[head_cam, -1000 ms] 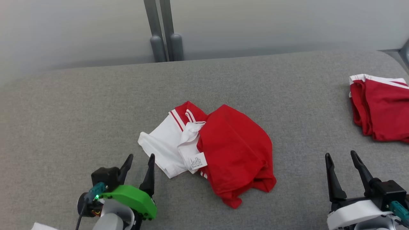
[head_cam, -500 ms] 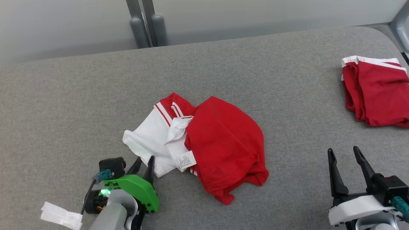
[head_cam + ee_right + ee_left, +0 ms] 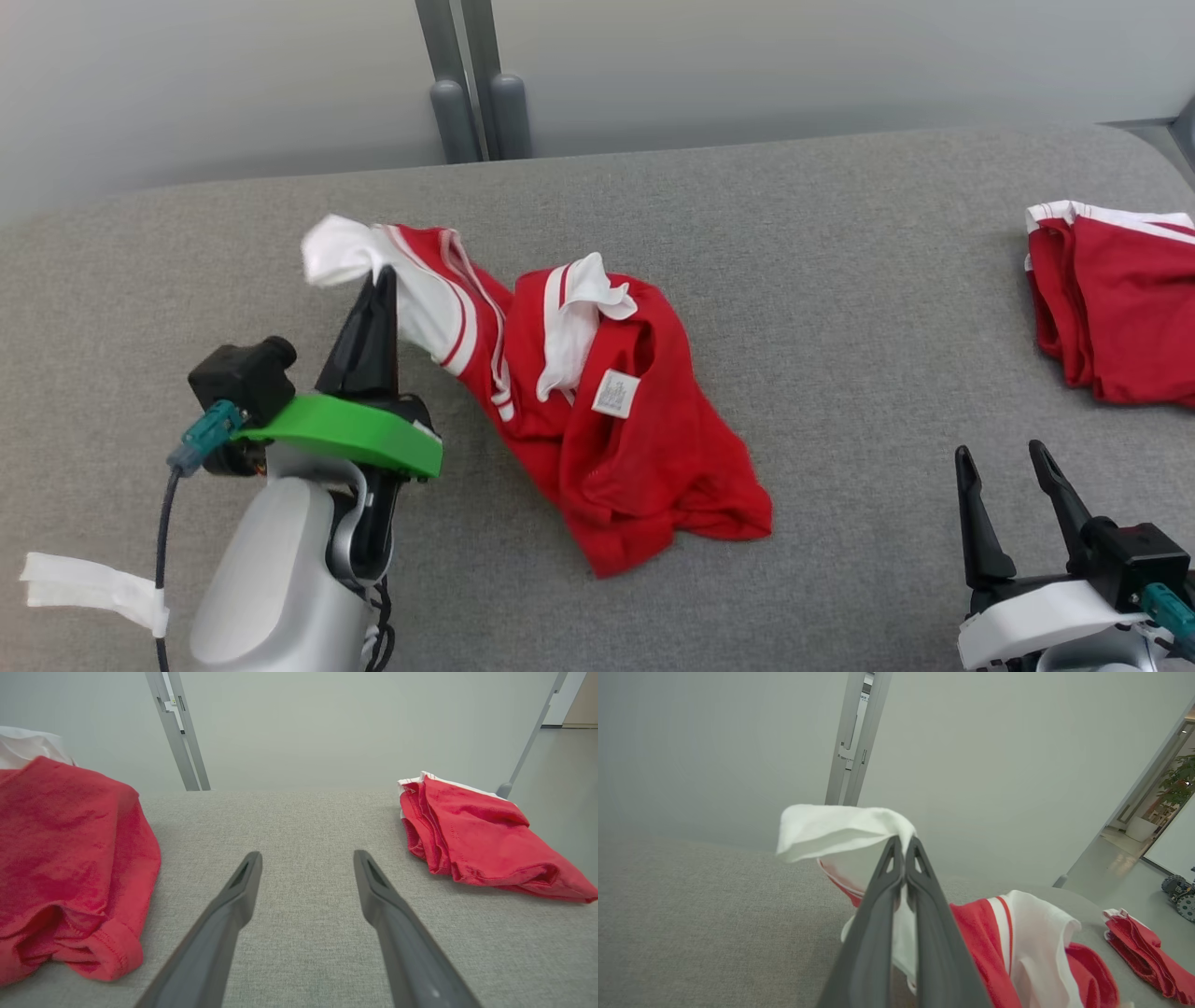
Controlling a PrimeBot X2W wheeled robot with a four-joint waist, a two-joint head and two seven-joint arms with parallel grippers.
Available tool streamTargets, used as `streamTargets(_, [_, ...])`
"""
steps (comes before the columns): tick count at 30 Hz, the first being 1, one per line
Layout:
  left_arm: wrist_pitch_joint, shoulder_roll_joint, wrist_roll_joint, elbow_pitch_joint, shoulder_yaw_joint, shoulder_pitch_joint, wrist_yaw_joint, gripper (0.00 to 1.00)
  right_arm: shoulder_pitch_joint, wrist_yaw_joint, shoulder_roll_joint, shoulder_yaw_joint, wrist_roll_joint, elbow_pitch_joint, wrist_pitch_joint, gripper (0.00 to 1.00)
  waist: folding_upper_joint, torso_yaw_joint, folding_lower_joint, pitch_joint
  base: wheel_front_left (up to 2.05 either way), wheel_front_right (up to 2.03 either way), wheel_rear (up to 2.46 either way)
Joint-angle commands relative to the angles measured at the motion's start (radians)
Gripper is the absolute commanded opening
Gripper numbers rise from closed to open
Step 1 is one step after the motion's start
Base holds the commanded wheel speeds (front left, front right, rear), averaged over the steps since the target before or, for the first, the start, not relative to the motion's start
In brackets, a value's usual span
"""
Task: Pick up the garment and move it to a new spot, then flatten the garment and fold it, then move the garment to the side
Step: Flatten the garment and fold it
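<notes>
Fingers point(image 3: 873, 914) of the left gripper point(image 3: 381, 280) are pressing shut on the garment point(image 3: 616, 448), pinching its white sleeve point(image 3: 336, 252) and holding it up at the upper left of the head view. The garment's red body is sagging onto the grey pad point(image 3: 840, 280) at centre frame. The right gripper point(image 3: 999, 450) is hovering at lower right, fingers spread, holding nothing. A second garment point(image 3: 1111, 308) is lying at the right edge, well apart.

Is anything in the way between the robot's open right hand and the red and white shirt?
Nothing visible. Only bare grey cushion lies between the right hand and the shirt. The folded red garment lies on the hand's other side, out of the way.
</notes>
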Motion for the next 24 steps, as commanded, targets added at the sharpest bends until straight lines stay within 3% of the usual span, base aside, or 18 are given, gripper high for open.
streamTargets(1, [-0.005,0.004,0.024,-0.067,0.014,-0.003,0.003,0.00,0.009,0.000,-0.001,0.002,0.010,0.002,0.000,1.00,0.0000,0.013,0.0000,-0.021,0.00,0.00,0.00])
streamTargets(13, [0.067,0.028,0.027,-0.454,-0.055,-0.003,-0.005,0.00,0.024,0.000,0.016,0.017,0.015,0.013,0.000,1.00,0.0000,-0.011,0.0000,-0.060,0.00,0.00,0.00])
streamTargets(24, [0.174,0.065,0.010,-0.700,-0.042,-0.007,0.033,0.00,0.052,0.000,0.023,0.014,0.012,0.016,0.000,1.00,0.0000,-0.012,0.0000,-0.095,0.00,0.00,0.00])
